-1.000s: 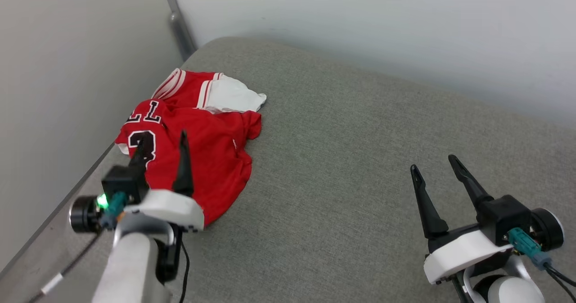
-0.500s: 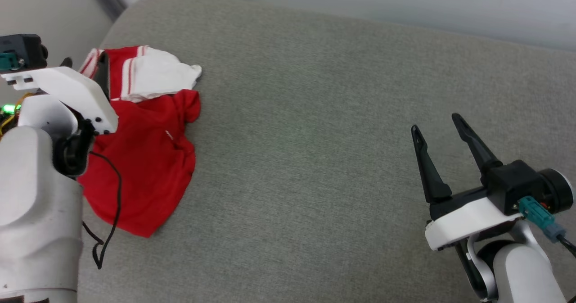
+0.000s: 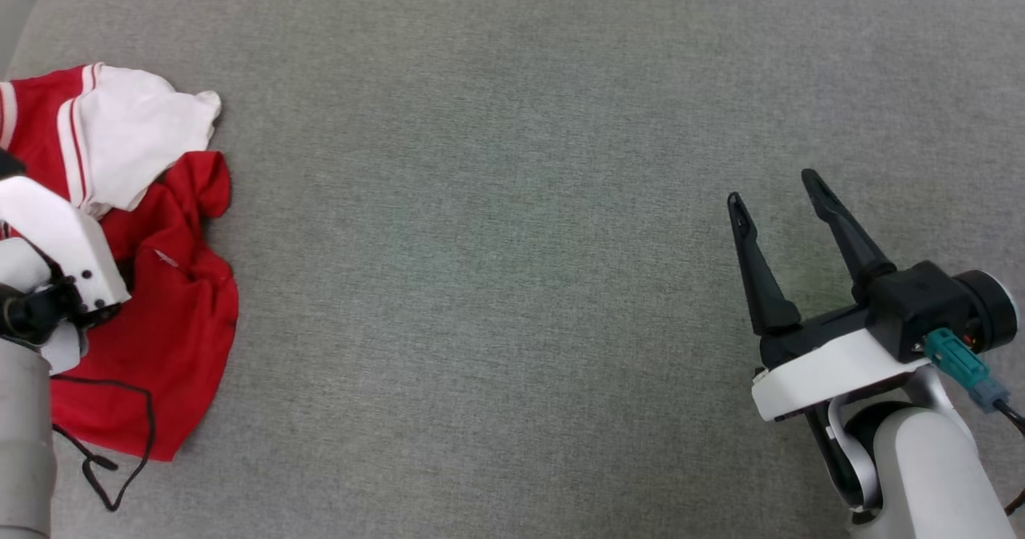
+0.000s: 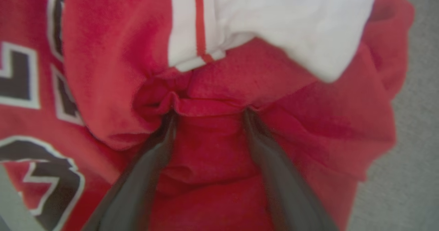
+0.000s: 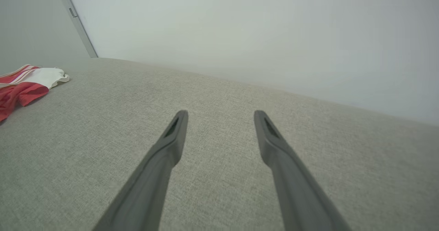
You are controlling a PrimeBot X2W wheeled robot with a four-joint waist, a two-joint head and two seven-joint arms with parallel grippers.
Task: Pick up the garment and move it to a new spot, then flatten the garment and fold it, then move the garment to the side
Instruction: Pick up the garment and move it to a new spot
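Note:
The garment [image 3: 184, 299], a crumpled red jersey with a white sleeve [image 3: 136, 134], lies at the left edge of the grey cushion [image 3: 512, 203]. In the left wrist view my left gripper [image 4: 210, 113] is open, its two fingertips pressed down into the red cloth of the garment [image 4: 308, 128] with a raised fold between them. Black white-outlined letters [image 4: 17, 73] show to their left. The left arm's white wrist cover [image 3: 60, 239] hangs over the garment. My right gripper [image 3: 770, 188] stands open and empty far to the right, above bare cushion [image 5: 221, 113]; the garment [image 5: 17, 90] lies far to its left.
A black cable [image 3: 120, 443] from the left arm loops over the garment's lower hem. A pale wall [image 5: 240, 35] with a grey corner post [image 5: 77, 21] rises behind the cushion. Bare grey upholstery stretches between the garment and the right gripper.
The head camera has swung, so the garment now sits at the picture's left edge. My left arm came down and reached forward over the garment. The right gripper has moved lower.

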